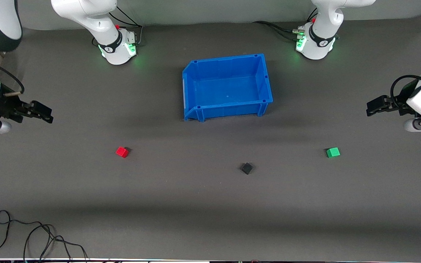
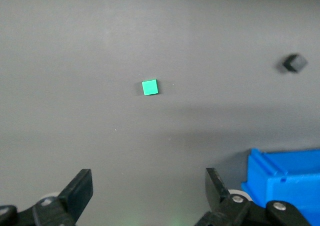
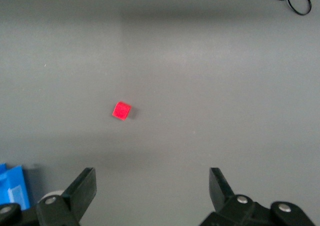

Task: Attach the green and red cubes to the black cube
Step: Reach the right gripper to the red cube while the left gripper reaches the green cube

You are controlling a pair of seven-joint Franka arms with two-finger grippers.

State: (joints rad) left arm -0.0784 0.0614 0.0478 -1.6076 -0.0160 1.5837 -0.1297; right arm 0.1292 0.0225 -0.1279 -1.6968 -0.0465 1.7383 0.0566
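Both arms hover high. Left gripper (image 2: 147,196) and right gripper (image 3: 152,193), fingers spread, should descend squarely over green cube (image 1: 333,152) and red cube (image 1: 122,152), at three and nine o'clock of the black cube (image 1: 246,168).

red cube (image 1: 122,152) | black cube (image 1: 246,168) | green cube (image 1: 333,152) apart | blue bin (image 1: 196,86) farther from camera

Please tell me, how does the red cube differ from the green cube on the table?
The red cube is bright red; the green cube is bright green. The red cube lies toward the right arm's end of the table, the green cube toward the left arm's end. The black cube lies closer to the green cube than to the red cube. Both look equal in size, rest on the dark table, and neither is held.
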